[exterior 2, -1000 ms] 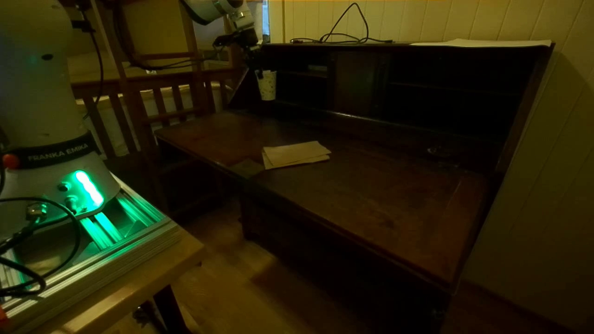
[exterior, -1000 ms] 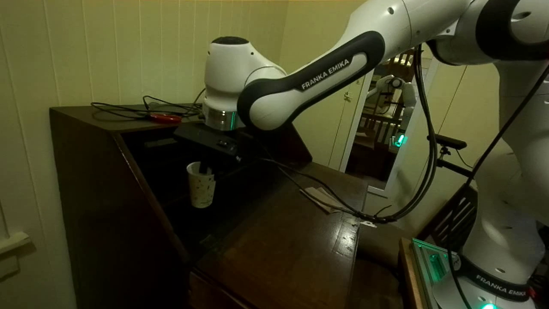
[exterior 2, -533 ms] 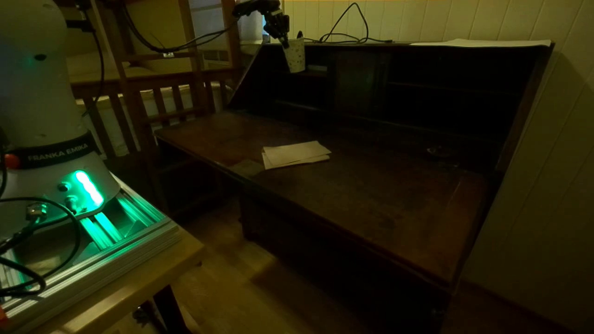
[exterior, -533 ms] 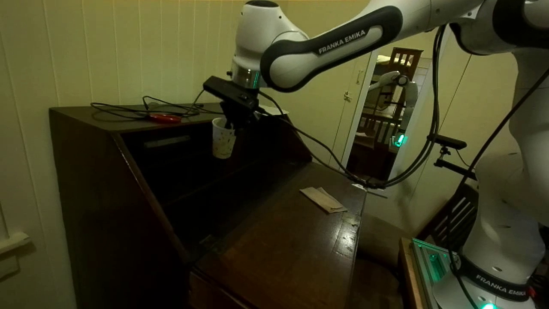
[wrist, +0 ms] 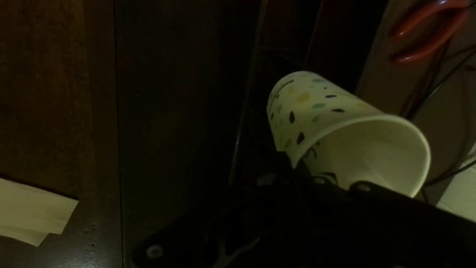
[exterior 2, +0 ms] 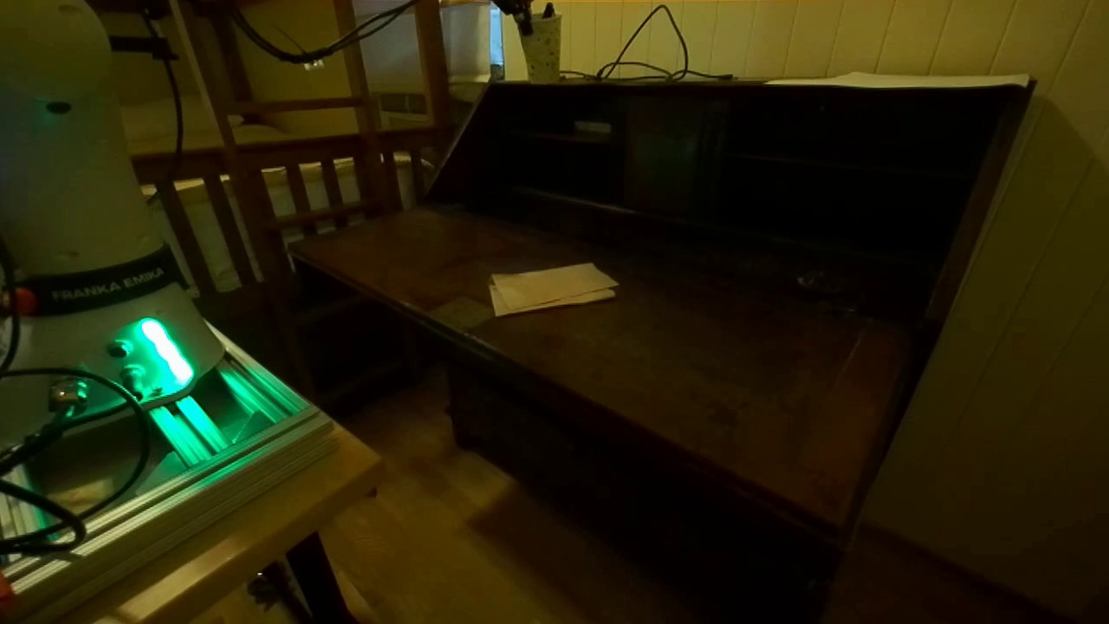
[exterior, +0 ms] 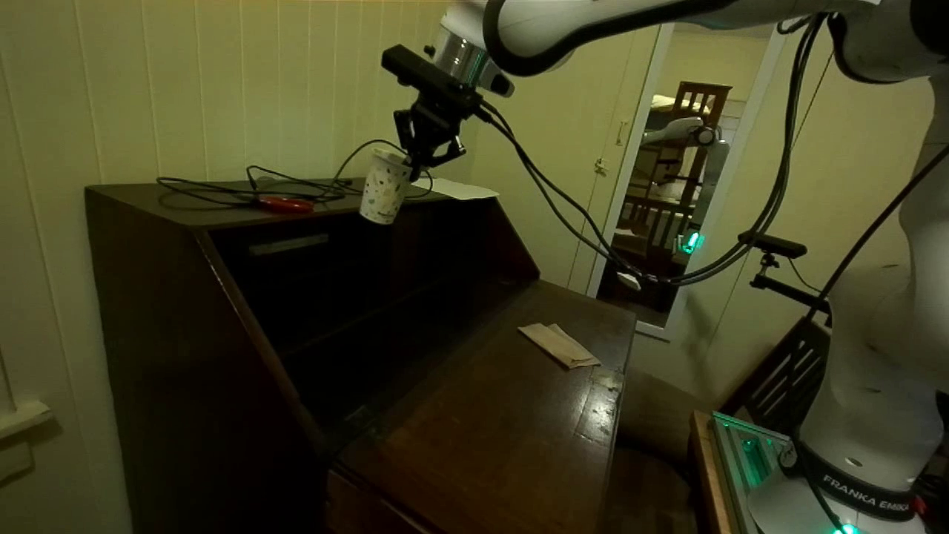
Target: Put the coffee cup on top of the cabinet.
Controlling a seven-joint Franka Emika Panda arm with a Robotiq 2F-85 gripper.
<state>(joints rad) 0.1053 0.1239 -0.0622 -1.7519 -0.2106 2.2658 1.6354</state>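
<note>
The coffee cup point(exterior: 384, 189) is a white paper cup with coloured flecks; it also shows in an exterior view point(exterior 2: 543, 54) and in the wrist view point(wrist: 316, 100). My gripper point(exterior: 414, 172) is shut on the cup's wall at the rim, one finger inside and one outside, as the wrist view point(wrist: 293, 168) shows. The cup hangs tilted in the air by the front edge of the top of the dark brown cabinet point(exterior: 170, 319). Its base is about level with that top in an exterior view point(exterior 2: 676, 373). Most of the gripper is out of frame there.
On the cabinet top lie a red-handled tool point(exterior: 285, 204), looped black cables point(exterior: 215, 194) and a white sheet point(exterior: 461, 189). The tool also shows in the wrist view point(wrist: 427, 33). A flat pale card point(exterior: 560, 345) lies on the lowered front leaf point(exterior: 474, 437).
My gripper has risen with the cup from before the cabinet's open compartments to the height of its top. The cup has gone from nearly upright to tilted.
</note>
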